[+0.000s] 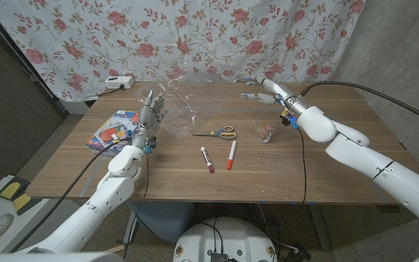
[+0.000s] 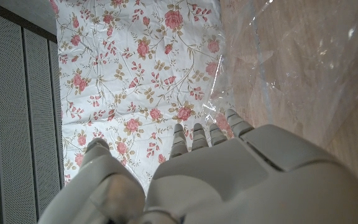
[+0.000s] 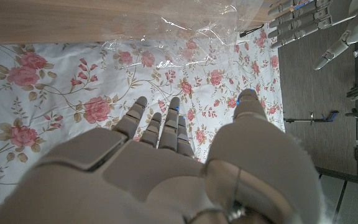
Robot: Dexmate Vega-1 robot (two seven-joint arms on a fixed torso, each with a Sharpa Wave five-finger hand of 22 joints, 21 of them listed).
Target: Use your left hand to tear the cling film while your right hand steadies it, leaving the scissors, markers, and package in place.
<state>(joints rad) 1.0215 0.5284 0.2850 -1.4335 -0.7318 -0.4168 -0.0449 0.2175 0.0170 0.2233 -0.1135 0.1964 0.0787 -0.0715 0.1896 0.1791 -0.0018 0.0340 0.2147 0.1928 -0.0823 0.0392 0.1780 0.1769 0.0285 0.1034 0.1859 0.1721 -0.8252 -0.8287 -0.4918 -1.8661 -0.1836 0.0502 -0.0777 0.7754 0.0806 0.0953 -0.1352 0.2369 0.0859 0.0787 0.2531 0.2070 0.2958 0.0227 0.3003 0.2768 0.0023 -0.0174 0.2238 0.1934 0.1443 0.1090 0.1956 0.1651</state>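
A crumpled sheet of clear cling film (image 1: 174, 103) stands up from the table's far left part. My left hand (image 1: 150, 113) is held level right beside its left edge, fingers spread and straight; I cannot tell whether they touch the film. The left wrist view shows the film (image 2: 303, 68) just past the fingertips (image 2: 235, 121) of that hand (image 2: 229, 180). My right hand (image 1: 262, 89) hovers at the far side of the table, fingers stretched out, holding nothing, just right of the film. From the right wrist, the film (image 3: 185, 25) lies beyond the right hand (image 3: 166, 168), with the left hand (image 3: 303, 18) further off.
Scissors with yellow handles (image 1: 220, 133) lie mid-table, two markers (image 1: 206, 159) (image 1: 231, 154) nearer me. A colourful package (image 1: 113, 132) sits at the left edge beside my left arm. A small clear glass (image 1: 265, 131) stands under my right forearm. A power strip (image 1: 117, 82) lies far left.
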